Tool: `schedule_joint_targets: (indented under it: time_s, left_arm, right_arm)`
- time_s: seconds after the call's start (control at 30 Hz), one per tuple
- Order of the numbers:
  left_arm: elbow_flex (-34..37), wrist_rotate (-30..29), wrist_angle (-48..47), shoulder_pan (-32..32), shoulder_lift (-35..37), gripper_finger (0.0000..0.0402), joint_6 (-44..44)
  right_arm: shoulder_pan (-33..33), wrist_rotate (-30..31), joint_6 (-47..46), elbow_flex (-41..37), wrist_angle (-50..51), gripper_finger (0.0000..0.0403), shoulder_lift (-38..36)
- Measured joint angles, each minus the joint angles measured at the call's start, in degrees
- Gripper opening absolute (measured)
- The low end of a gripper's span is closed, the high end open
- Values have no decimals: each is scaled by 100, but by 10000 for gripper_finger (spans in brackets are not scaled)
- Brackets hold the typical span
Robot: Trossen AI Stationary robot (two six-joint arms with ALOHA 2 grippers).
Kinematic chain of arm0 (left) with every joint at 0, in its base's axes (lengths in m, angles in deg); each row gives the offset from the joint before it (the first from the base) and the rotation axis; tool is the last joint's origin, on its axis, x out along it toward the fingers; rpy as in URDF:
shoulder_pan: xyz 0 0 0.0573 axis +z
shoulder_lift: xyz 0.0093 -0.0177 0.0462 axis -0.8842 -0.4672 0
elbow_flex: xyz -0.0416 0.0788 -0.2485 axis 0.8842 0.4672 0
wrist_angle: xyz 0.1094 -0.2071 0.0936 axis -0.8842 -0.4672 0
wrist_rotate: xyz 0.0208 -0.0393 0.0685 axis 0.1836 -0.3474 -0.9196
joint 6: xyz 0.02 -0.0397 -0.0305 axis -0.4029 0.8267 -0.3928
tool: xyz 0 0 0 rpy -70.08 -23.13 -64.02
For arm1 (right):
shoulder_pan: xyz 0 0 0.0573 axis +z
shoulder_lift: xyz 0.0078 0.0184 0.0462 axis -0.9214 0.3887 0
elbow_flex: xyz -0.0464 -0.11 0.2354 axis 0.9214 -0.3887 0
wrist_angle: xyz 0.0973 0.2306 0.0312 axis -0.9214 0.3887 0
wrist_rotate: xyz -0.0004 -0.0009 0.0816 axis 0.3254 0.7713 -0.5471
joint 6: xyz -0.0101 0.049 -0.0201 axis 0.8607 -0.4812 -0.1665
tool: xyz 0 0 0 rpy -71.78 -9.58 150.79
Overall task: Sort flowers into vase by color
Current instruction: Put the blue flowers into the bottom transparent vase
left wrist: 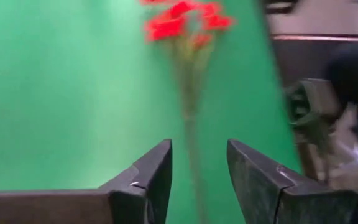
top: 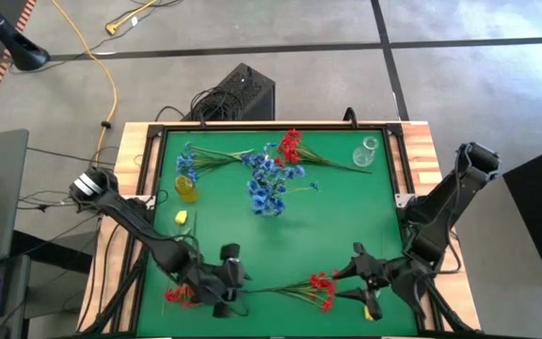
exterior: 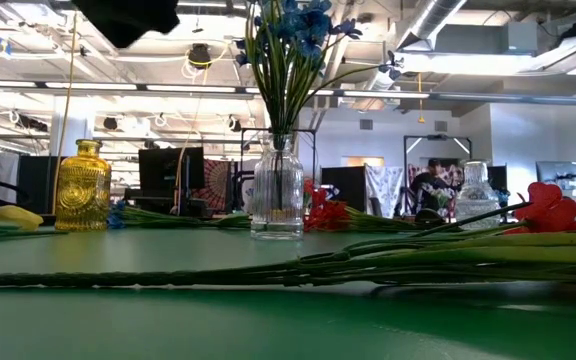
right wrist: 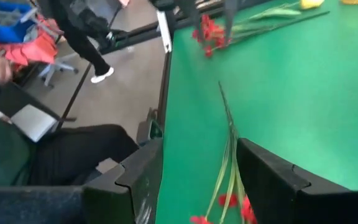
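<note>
A red flower sprig lies flat near the table's near edge, blooms toward the right, thin stem toward the left. My left gripper is open at the stem's free end; the stem runs in line with the gap between its fingers, and no touch shows. My right gripper is open over the sprig's bloom end, touching nothing. A second red sprig lies near the front left corner. Blue flowers stand by their stems in a clear vase at mid-table.
A yellow vase and a loose yellow bud are at the left. A blue sprig, red flowers and an empty clear vase are along the far edge. A person sits beyond the near edge.
</note>
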Motion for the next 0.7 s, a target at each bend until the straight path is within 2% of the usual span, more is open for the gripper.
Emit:
schedule_joint_targets:
  time_s: [0.1,0.2,0.3,0.4,0.5,0.57,0.63,0.7]
  left_arm:
    - [-513,-73,-945,247,-2,138,515]
    - [-875,181,-1528,440,-1,137,380]
    - [-1097,192,-2022,545,2,137,161]
    - [-1105,438,-1754,643,-39,137,114]
    - [-1122,1118,-956,717,-320,137,-70]
    - [-1121,1365,-731,732,-520,137,-226]
    - [-1240,1238,-1096,761,-576,137,-217]
    - [-1369,870,-1992,878,-517,137,-52]
  right_arm:
    - [151,271,-92,0,227,230,0]
    - [252,537,-102,0,414,230,0]
    - [329,882,-99,0,491,230,0]
    - [378,1079,-99,0,532,230,4]
    - [439,1305,-19,0,529,230,108]
    - [436,1322,154,0,536,230,167]
    - [391,1326,225,0,537,230,165]
    - [326,1324,224,0,571,230,162]
